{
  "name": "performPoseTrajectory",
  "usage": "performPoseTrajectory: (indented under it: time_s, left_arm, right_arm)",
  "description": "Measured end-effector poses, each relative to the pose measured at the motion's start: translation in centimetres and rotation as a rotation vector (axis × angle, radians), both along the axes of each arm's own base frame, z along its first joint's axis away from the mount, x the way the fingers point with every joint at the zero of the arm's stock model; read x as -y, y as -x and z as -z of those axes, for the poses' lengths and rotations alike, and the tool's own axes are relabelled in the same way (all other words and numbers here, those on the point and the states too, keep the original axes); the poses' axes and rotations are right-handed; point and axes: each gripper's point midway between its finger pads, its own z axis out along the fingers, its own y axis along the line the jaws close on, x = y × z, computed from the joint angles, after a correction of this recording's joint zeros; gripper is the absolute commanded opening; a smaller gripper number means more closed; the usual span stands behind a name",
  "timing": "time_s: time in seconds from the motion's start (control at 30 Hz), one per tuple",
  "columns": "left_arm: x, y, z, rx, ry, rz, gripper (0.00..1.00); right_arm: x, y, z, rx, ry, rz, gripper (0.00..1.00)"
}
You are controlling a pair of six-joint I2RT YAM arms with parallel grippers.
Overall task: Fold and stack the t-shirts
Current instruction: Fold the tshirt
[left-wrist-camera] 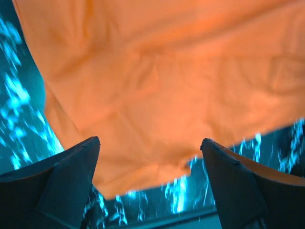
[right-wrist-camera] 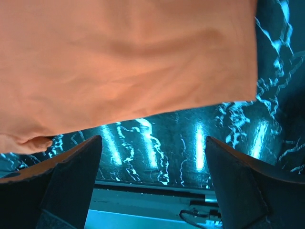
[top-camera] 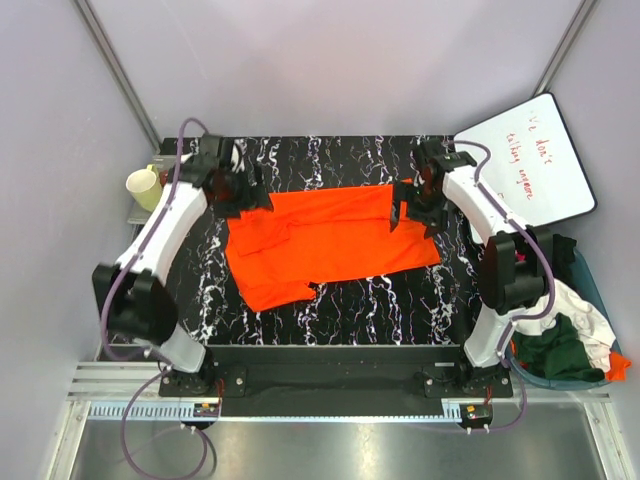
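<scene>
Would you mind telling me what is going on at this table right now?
Two robot arms are working on an orange t-shirt, which lies spread, somewhat wrinkled, on the black marbled table. The left gripper and right gripper hover open over its far edge, one at each end, gripping nothing. More shirts, white and dark green among them, wait in a bin to the right.

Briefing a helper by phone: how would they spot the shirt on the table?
Find the black marbled table. The orange t-shirt lies spread across its middle. Unlike the heap of white and dark green shirts off the right edge, it lies flat and alone.
</scene>
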Motion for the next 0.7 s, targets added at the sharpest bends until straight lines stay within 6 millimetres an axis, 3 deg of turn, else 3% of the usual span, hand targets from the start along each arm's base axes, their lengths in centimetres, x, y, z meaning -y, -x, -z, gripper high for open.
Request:
performPoseTrajectory:
  time_s: [0.1,0.2,0.33,0.43,0.7]
  left_arm:
    - [0.0,4.4,1.9,-0.058,0.038,0.004,0.96]
    - [-0.4,9.5,6.7,-0.218,0.062,-0.019,0.96]
    - [-0.6,14.8,10.6,-0.374,0.093,-0.069,0.94]
    - [-0.6,16.8,11.0,-0.389,0.121,-0.101,0.91]
    - [-0.3,18.2,12.6,-0.407,0.145,-0.157,0.89]
  right_arm:
    - [1.9,1.1,2.0,-0.067,0.005,0.094,0.91]
    - [4.7,2.1,4.1,-0.129,0.008,0.221,0.9]
    - [8.0,3.1,5.8,-0.179,0.007,0.366,0.88]
    - [9.2,3.3,6.5,-0.184,0.017,0.416,0.81]
    - [8.3,1.6,8.1,-0.153,-0.024,0.424,0.76]
